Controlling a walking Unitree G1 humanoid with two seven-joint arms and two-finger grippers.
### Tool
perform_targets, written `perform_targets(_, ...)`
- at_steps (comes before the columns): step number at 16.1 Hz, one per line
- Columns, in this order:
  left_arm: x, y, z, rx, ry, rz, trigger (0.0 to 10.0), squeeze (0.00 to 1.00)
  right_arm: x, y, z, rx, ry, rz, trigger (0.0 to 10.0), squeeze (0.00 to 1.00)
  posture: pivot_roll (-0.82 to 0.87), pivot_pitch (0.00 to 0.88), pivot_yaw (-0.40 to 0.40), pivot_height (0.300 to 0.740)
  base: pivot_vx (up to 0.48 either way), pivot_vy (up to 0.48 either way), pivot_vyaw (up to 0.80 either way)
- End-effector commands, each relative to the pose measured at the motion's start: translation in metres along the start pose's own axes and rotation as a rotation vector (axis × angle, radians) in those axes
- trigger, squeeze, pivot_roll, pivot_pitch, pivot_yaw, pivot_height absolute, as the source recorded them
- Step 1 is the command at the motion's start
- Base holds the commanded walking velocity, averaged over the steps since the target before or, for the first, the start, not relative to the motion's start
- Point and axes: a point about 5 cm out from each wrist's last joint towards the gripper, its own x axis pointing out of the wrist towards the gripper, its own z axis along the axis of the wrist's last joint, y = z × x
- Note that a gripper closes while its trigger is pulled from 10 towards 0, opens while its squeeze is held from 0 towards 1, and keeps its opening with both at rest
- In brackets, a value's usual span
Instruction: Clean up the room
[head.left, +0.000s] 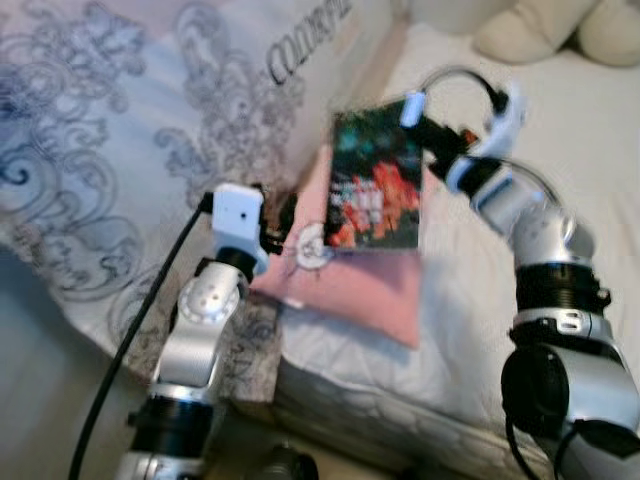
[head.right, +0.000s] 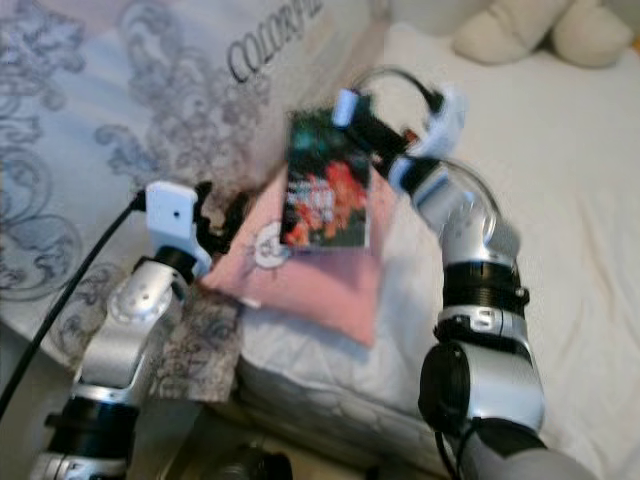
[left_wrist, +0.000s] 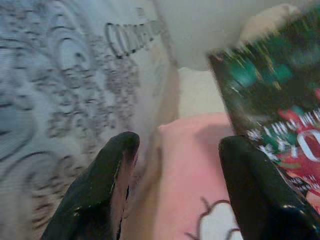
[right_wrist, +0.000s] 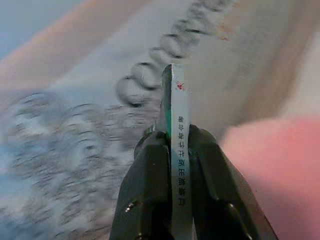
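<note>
Right gripper: clamped tight on the edge of a book, fingers pinching the spine side, holding it up in the air over the bed.
Book: dark green cover with red and orange artwork, hanging cover-out above the pink pillow; printed characters run along its thin edge in the right wrist view.
Left gripper: fingers spread apart with nothing between them, sitting at the near corner of the pink pillow, right by its white cartoon patch.
Pink pillow: lies near the bed's front edge, partly tucked against the big patterned panel.
Cloth-covered panel: pale blue-grey with swirly scrollwork and a printed word, looks like "COLORFUL" but it's blurry; it stands upright along the left side of the bed and crowds the left arm.
Plush toy: cream coloured, at the far right corner of the bed, well apart from both arms.
Cable: black, runs down from the left wrist.
</note>
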Motion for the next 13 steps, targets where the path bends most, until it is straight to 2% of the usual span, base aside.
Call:
perform_targets(1, -0.001, 0.004, -0.001, 0.011, 0.005, 0.0, 10.0, 0.0, -0.005, -0.014, 0.0, 0.01, -0.044, -0.066, 0.0, 0.0, -0.03, 0.009, 0.115, 0.74, 0.0, 0.0, 0.0)
perform_targets(2, -0.002, 0.004, -0.001, 0.016, 0.005, 0.0, 10.0, 0.0, -0.008, -0.022, -0.003, 0.013, -0.045, -0.098, 0.0, 0.0, -0.02, 0.008, 0.114, 0.74, 0.0, 0.0, 0.0)
perform_targets(3, -0.003, 0.007, 0.0, 0.024, 0.006, 0.002, 10.0, 0.0, -0.021, -0.042, -0.005, 0.015, -0.061, -0.183, 0.0, 0.0, -0.02, 0.009, 0.115, 0.74, 0.0, 0.0, 0.0)
perform_targets(5, -0.004, 0.008, -0.001, 0.026, 0.008, 0.002, 10.0, 0.0, -0.035, -0.057, 0.005, 0.0, -0.106, -0.247, 0.0, 0.0, -0.03, 0.008, 0.116, 0.74, 0.0, 0.0, 0.0)
perform_targets(6, -0.004, 0.007, -0.001, 0.026, 0.009, 0.0, 10.0, 0.0, -0.039, -0.059, 0.009, -0.016, -0.116, -0.261, 0.0, 0.0, -0.03, 0.007, 0.117, 0.74, 0.0, 0.0, 0.0)
perform_targets(8, -0.004, 0.007, -0.002, 0.026, 0.009, -0.002, 10.0, 0.0, -0.044, -0.057, 0.025, -0.059, -0.155, -0.254, 0.0, 0.0, -0.04, 0.004, 0.114, 0.74, 0.0, 0.0, 0.0)
perform_targets(9, -0.003, 0.006, -0.002, 0.023, 0.008, -0.004, 10.0, 0.0, -0.051, -0.05, 0.051, -0.107, -0.218, -0.243, 0.0, 0.0, -0.05, 0.001, 0.113, 0.74, 0.0, 0.0, 0.0)
perform_targets(11, -0.002, 0.004, -0.004, 0.017, 0.009, -0.009, 10.0, 0.0, -0.063, -0.031, 0.094, -0.174, -0.325, -0.208, 0.0, 0.0, -0.08, 0.0, 0.102, 0.74, 0.0, 0.0, 0.0)
perform_targets(13, -0.001, 0.0, -0.006, 0.009, 0.01, -0.014, 10.0, 0.0, -0.066, -0.014, 0.112, -0.205, -0.366, -0.154, 0.0, 0.0, -0.09, 0.0, 0.098, 0.74, 0.0, 0.0, 0.0)
